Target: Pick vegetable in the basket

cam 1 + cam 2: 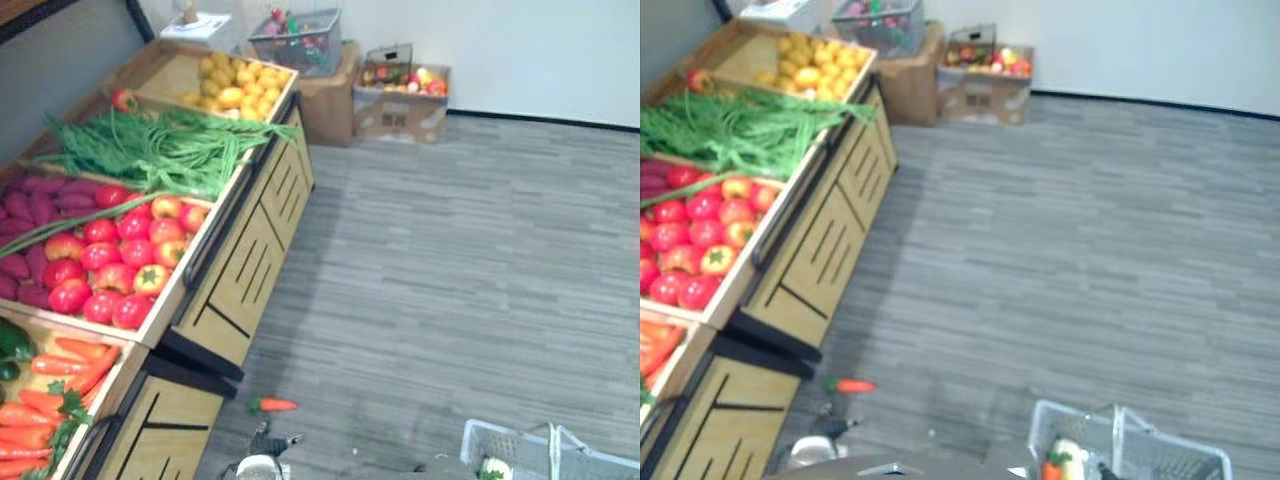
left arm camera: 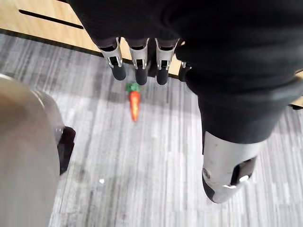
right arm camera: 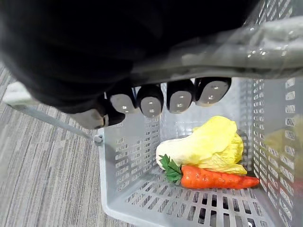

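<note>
By the produce stand's [image 1: 240, 270] foot, the fallen carrot [image 1: 272, 404] is lying on the floor [image 1: 450, 280], leafy end facing the stand. The left hand [image 2: 162, 66] is hanging nearest it, fingers [image 2: 118, 71] straight and wide open. The right hand [image 3: 165, 99] is curling round the basket [image 3: 124, 179] handle [image 3: 227, 52].

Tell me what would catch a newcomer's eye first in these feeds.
First the wooden produce stand on the robot's left, bright with red tomatoes, long green beans and yellow fruit. Next, a lone carrot lying on the grey floor at the stand's foot, showing past the open left hand. Then the white basket, its handle gripped by the right hand, holding a second carrot beside a pale cabbage.
</note>
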